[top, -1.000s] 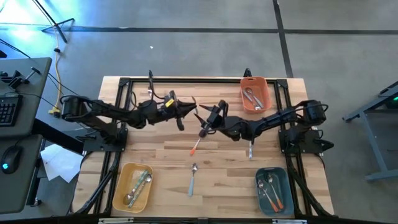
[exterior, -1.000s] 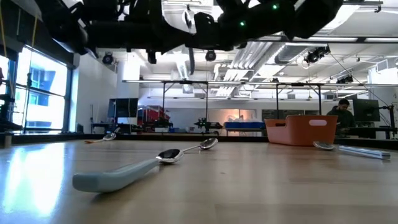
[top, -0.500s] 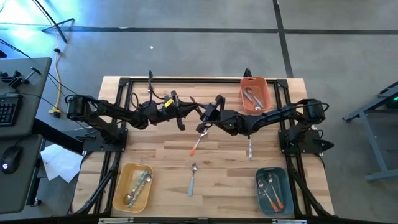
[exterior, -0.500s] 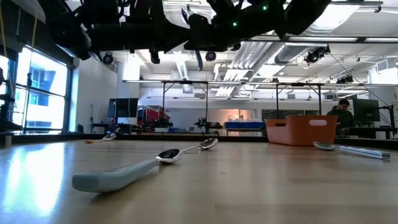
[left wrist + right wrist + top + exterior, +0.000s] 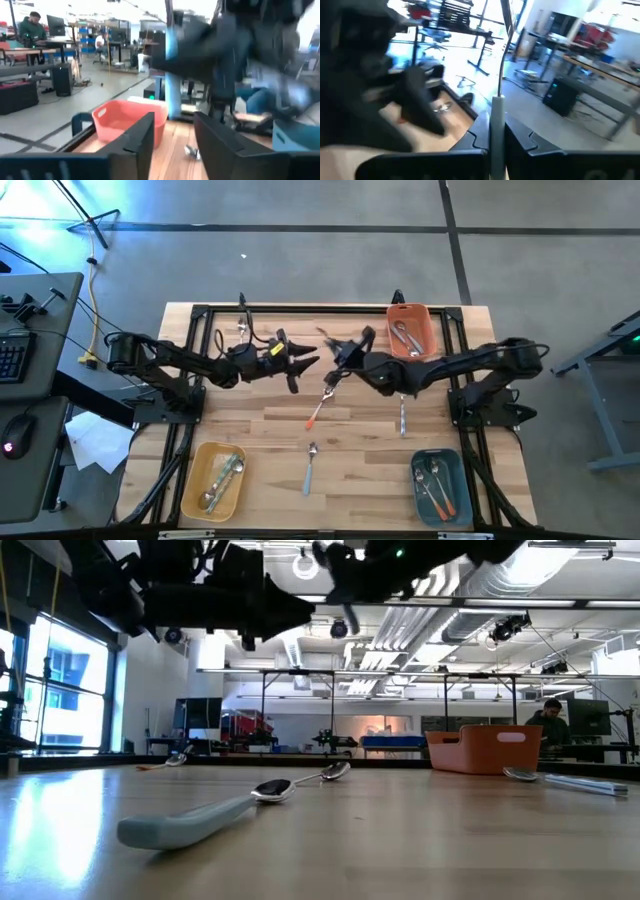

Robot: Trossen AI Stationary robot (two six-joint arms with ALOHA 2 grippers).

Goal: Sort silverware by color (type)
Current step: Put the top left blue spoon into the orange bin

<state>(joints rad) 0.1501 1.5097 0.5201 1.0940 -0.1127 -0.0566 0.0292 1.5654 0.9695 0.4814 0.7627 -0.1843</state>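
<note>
High above the table's middle, my right gripper [image 5: 496, 145] is shut on a piece of silverware with a light-blue handle [image 5: 172, 85] and a thin metal stem [image 5: 506, 40]. My left gripper [image 5: 172, 122] faces it from the table's left, open, its fingers [image 5: 145, 140] apart and empty, the handle just beyond their tips. In the high view the two grippers, left [image 5: 306, 360] and right [image 5: 337, 352], stand tip to tip. On the table lie an orange-handled piece [image 5: 316, 414], a blue-handled spoon [image 5: 309, 466] and a plain silver piece [image 5: 403, 420]. My right gripper pinches the light-blue handle [image 5: 496, 120] between its two fingers. The metal stem runs on past the fingertips. The piece is lifted clear, high over the table [image 5: 347, 615]; its head does not show.
An orange bin [image 5: 428, 330] stands at the far right, a yellow bin [image 5: 190, 480] at the near left and a blue bin [image 5: 455, 480] at the near right, each holding silverware. Another piece [image 5: 240, 328] lies at the far left. The black frame [image 5: 300, 310] borders the table.
My right gripper has shut on the blue-handled piece. My left gripper has opened and let it go. The right gripper has then carried the piece a little up and toward the table's far edge, away from the left fingers.
</note>
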